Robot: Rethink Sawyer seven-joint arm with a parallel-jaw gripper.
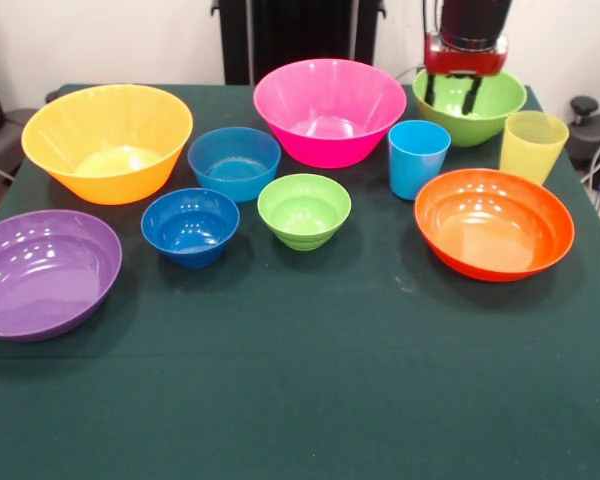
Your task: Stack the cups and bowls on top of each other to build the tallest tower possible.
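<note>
My tool (451,93) hangs at the upper right of the frame, over the large glossy green plastic bowl (485,108); its two dark fingers (471,94) point down inside it with a wide gap between them, and they hold nothing. All things stand apart on the surface (310,380), which has a dark green cloth, and no tower is built yet. The light blue tapered plastic cup (418,158) stands upright right of centre, between the big pink plastic bowl (329,110) and the flat orange plastic bowl (493,222). The translucent ribbed yellow cup (532,146) stands upright near the right edge, just right of the green bowl. At the upper left is the large yellow-orange plastic bowl (107,140), and under it, at the left edge, the wide purple plastic bowl (46,272). In the middle three small bowls stand close together: the light blue small bowl (234,162) behind, the dark blue small bowl (190,226) in front left of it, and the lime green small bowl (304,210) in front right.
</note>
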